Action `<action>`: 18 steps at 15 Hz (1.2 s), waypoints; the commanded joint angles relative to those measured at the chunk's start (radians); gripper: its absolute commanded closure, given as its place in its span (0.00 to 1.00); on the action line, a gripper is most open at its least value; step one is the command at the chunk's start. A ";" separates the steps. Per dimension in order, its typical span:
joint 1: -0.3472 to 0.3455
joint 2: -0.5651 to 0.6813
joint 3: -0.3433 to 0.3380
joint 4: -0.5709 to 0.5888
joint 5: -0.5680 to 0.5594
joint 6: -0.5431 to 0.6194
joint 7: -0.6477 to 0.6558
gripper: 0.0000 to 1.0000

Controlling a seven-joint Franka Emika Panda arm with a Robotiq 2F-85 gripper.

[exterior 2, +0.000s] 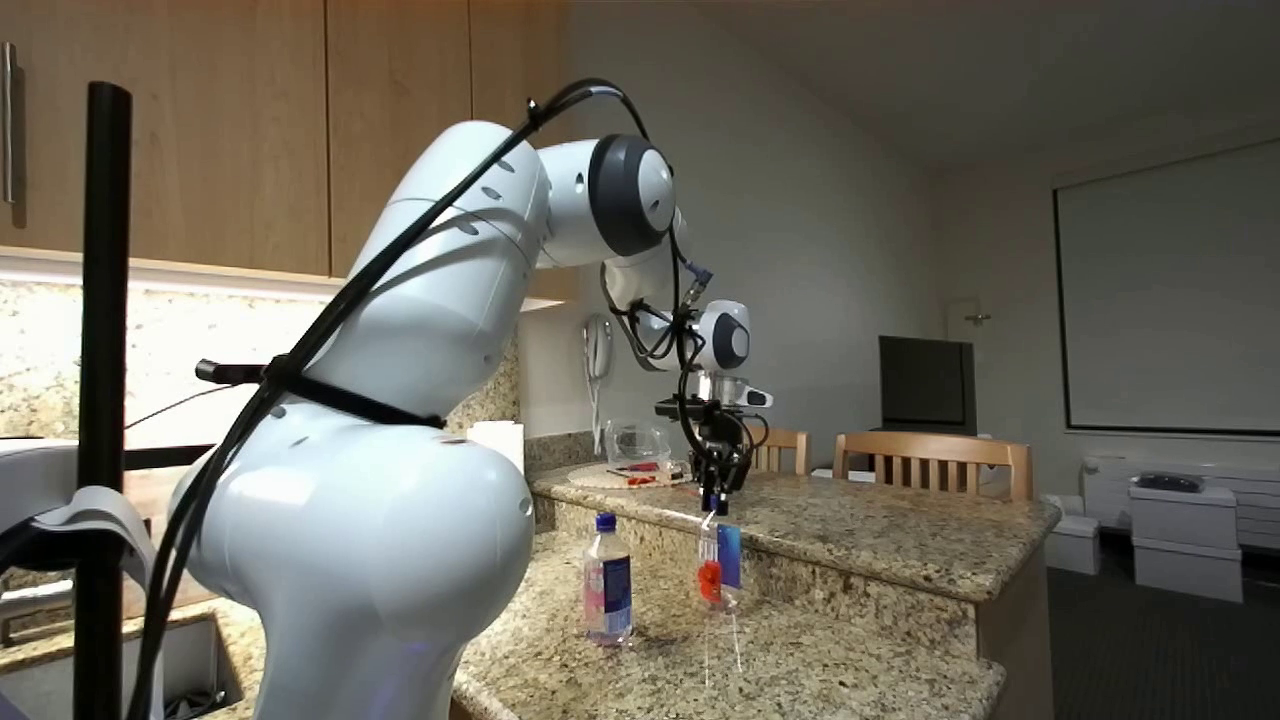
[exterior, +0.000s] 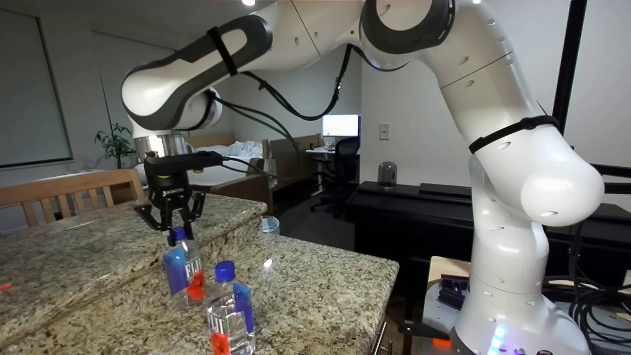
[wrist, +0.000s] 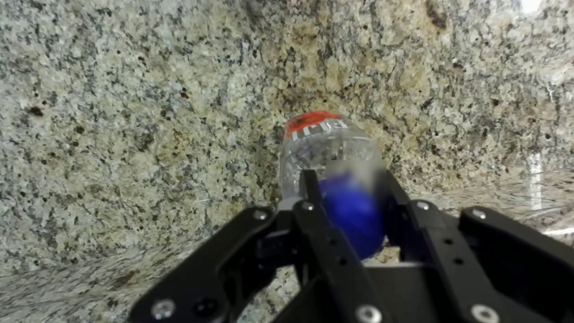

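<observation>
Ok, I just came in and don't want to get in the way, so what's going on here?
A robot arm is handling a Fiji water bottle, its jaws closed on the blue cap. That bottle is roughly upright beside the raised granite ledge; whether its base touches the lower counter, I can't tell. A second bottle stands upright on that counter, apart from the jaws.

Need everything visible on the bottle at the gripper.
The bottle is clear, apparently plastic, with a blue cap, white FIJI lettering, a red patch and a blue panel. It is roughly upright, over the lower counter beside the raised ledge. The gripper appears closed on the cap. Whether the bottle rests on the counter is unclear.
</observation>
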 commanded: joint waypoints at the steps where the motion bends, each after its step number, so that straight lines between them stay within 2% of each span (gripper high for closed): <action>1: 0.005 -0.009 -0.006 -0.002 -0.006 -0.030 -0.017 0.40; 2: 0.006 -0.009 -0.006 -0.002 -0.006 -0.030 -0.016 0.38; 4: 0.007 -0.009 -0.006 -0.003 -0.007 -0.030 -0.014 0.28; 8: 0.011 -0.015 -0.008 -0.003 -0.009 -0.034 -0.008 0.03; 14: 0.010 -0.128 0.017 -0.081 0.010 -0.024 -0.049 0.00; 18: 0.002 -0.269 0.056 -0.220 0.035 -0.057 -0.128 0.00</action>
